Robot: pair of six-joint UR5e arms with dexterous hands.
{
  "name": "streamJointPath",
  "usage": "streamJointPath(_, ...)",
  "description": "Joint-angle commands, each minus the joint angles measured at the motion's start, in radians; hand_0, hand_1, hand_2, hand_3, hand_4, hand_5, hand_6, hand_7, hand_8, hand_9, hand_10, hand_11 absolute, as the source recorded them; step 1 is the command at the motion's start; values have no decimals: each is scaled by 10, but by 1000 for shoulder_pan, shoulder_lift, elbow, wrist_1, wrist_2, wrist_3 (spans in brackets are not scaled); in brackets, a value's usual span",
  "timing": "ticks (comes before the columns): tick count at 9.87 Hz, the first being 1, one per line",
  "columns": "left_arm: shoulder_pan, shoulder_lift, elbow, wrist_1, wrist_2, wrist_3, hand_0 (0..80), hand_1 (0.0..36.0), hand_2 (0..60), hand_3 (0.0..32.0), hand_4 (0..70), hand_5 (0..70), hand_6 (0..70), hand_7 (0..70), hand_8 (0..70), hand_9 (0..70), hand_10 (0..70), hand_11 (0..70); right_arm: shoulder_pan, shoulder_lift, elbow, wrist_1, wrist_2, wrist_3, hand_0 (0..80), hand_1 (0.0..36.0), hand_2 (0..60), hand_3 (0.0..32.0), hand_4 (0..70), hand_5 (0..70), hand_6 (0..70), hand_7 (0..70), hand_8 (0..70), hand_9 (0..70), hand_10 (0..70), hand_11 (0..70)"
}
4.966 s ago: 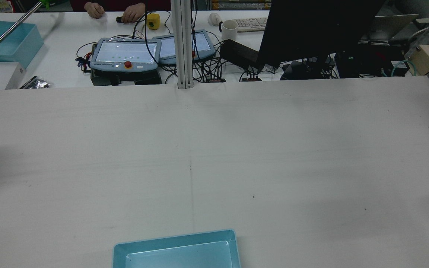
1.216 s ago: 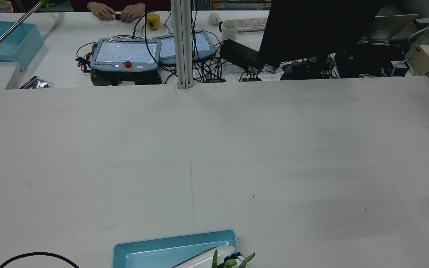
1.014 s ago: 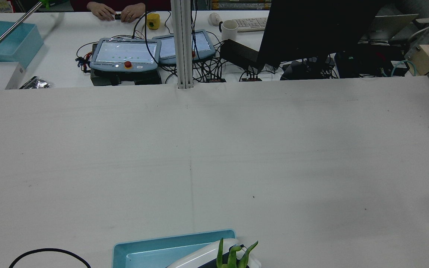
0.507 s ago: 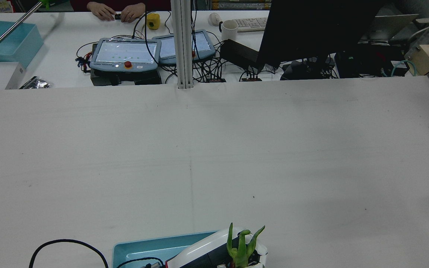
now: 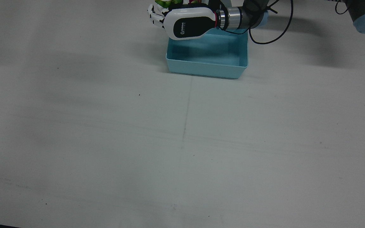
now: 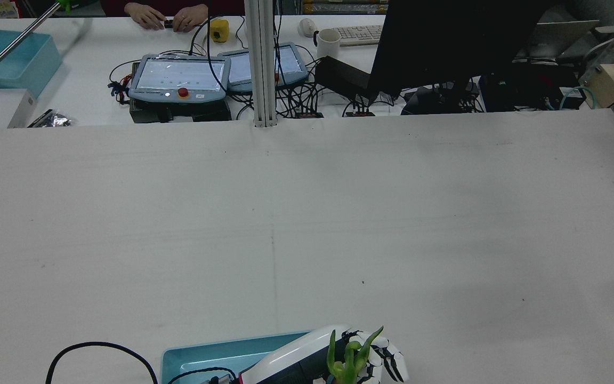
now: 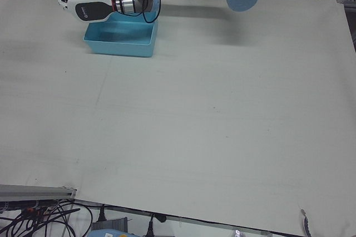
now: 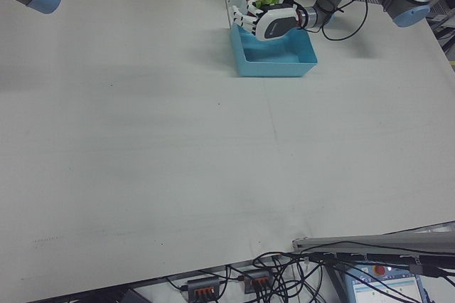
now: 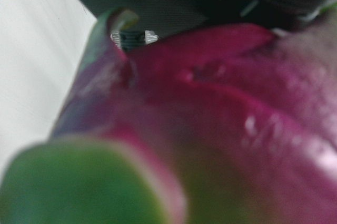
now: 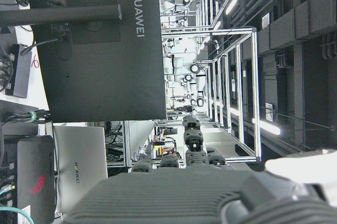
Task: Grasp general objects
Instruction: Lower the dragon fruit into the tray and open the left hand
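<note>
- Nearest the robot, the left hand [image 5: 188, 25] is clenched round a dragon fruit [image 9: 221, 119], pink-skinned with green scales; its white fingers [image 6: 389, 362] wrap the fruit and the green tips stick up between them.
- The fruit is held off the bench, by the corner of the light blue tray [image 5: 208, 68] on the robot's right side. The back of the hand lies over that end of the tray, and the fingers reach past its rim.
- In the left hand view the fruit fills almost the whole picture, blurred.
- A black cable loops from the left wrist across the bench [image 5: 182, 142] beside the tray.
- The right hand [image 10: 179, 182] shows only in its own view, raised and facing away from the bench: its dark fingers [image 10: 192, 140] are stretched out and spread, grasping nothing.
- Past the tray the white bench runs bare to its far edge.
- Beyond that edge, a desk carries two teach pendants [image 6: 179, 80], a white mug [image 6: 328, 42], a keyboard [image 6: 360, 33] and a dark monitor [image 6: 445, 42].
- Farthest off, a person's hands [image 6: 168, 18] rest on that desk.
</note>
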Motion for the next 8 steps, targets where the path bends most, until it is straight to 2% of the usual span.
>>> streamJointPath(1, 0, 0, 1, 0, 0, 0, 480, 68, 0, 0, 36, 49, 61, 253, 92, 36, 194, 290, 0, 0, 1, 0, 0, 0, 0, 0, 0, 0, 0, 0, 0, 0, 0, 0, 0, 0)
streamJointPath(3, -4, 0, -5, 0, 0, 0, 475, 61, 0, 0, 58, 59, 70, 278, 108, 41, 217, 323, 0, 0, 1, -1, 0, 0, 0, 0, 0, 0, 0, 0, 0, 0, 0, 0, 0, 0)
streamJointPath(4, -10, 1, -7, 0, 0, 0, 476, 55, 0, 0, 105, 82, 87, 287, 122, 43, 221, 327, 0, 0, 1, 0, 0, 0, 0, 0, 0, 0, 0, 0, 0, 0, 0, 0, 0, 0)
streamJointPath(5, -10, 1, -1, 0, 0, 0, 474, 42, 0, 0, 251, 116, 118, 297, 147, 56, 228, 333, 0, 0, 1, 0, 0, 0, 0, 0, 0, 0, 0, 0, 0, 0, 0, 0, 0, 0)
streamJointPath(6, -20, 1, 1, 2, 0, 3, 464, 16, 0, 0, 338, 238, 178, 402, 187, 117, 257, 370, 0, 0, 1, -1, 0, 0, 0, 0, 0, 0, 0, 0, 0, 0, 0, 0, 0, 0)
streamJointPath(7, -67, 6, 4, 6, 0, 3, 453, 0, 0, 0, 414, 489, 302, 515, 261, 209, 318, 447, 0, 0, 1, 0, 0, 0, 0, 0, 0, 0, 0, 0, 0, 0, 0, 0, 0, 0)
streamJointPath(8, -110, 9, 4, 6, 0, -1, 443, 0, 0, 0, 511, 657, 417, 632, 347, 335, 421, 581, 0, 0, 1, 0, 0, 0, 0, 0, 0, 0, 0, 0, 0, 0, 0, 0, 0, 0)
